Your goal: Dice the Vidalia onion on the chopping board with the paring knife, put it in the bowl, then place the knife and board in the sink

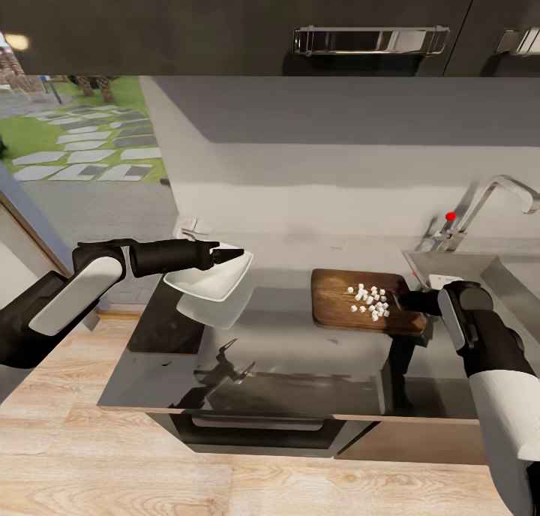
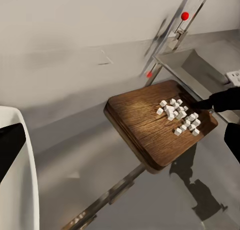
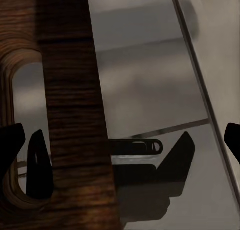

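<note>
- Two arms share one job: the left end effector is open over the bowl, standing on the desk.
- Right end effector is open around the chopping board at its handle end, beside the sink.
- Diced onion is piled there, probably for tipping into the bowl.

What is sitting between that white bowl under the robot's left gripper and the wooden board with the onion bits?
Nothing: in the head view only bare glossy countertop lies between the bowl, under the open left gripper, and the chopping board. The left wrist view shows the same bare stretch.
</note>
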`<state>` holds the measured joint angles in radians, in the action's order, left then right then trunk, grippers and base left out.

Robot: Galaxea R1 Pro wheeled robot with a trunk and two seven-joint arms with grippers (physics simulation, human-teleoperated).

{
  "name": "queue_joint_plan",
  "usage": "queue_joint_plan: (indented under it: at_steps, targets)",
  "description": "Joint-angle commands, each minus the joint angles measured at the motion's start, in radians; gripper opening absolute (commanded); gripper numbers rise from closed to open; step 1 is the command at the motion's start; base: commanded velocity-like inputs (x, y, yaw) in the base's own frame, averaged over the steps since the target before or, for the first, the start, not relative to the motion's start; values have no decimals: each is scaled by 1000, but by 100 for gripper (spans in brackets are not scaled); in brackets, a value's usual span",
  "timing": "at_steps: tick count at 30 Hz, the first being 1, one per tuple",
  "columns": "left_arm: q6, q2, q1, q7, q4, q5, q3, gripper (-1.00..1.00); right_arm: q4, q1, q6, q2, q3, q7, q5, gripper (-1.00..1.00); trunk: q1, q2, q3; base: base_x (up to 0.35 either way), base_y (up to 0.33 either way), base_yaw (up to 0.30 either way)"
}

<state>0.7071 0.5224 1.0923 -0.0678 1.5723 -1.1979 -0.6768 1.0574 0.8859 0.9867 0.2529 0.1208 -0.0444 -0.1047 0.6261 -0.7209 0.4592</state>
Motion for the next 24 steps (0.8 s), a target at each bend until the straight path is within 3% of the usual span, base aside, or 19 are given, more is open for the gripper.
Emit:
queue_joint_plan:
  at_steps: [1,14,15,24]
  targets:
    - [2,1,1,-3,0,1,-1,100,1,1,4,0,0,-5,-9,100,0,-1,1,0,0,0]
    - [2,1,1,-3,0,1,-1,100,0,1,3,0,0,-5,-9,100,0,-1,1,0,0,0]
    - [2,1,1,-3,0,1,-1,100,0,1,3,0,0,-5,-9,-100,0,-1,1,0,0,0]
    - [2,1,1,-3,0,1,-1,100,1,1,3,0,0,-5,-9,-100,0,-1,1,0,0,0]
